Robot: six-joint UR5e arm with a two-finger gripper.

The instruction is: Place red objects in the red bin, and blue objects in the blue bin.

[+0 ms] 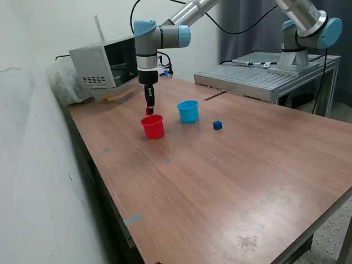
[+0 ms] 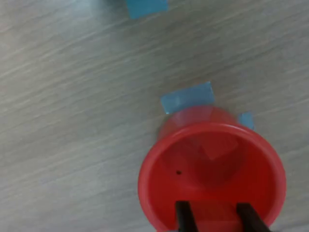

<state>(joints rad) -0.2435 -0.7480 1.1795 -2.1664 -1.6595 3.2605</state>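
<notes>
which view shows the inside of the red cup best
The wrist view: it looks straight down into the red cup, showing its inside. The exterior view shows the cup only at a slant, most of the interior hidden.

Gripper [image 1: 149,108] above red cup [image 1: 153,127], cyan cup [image 1: 188,111] beside, blue cube [image 1: 218,125] apart

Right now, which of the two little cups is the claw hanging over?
The small round red plastic cup. The claw hangs right above its rim, while the matching light blue plastic cup stands apart toward the exterior view's right.
</notes>
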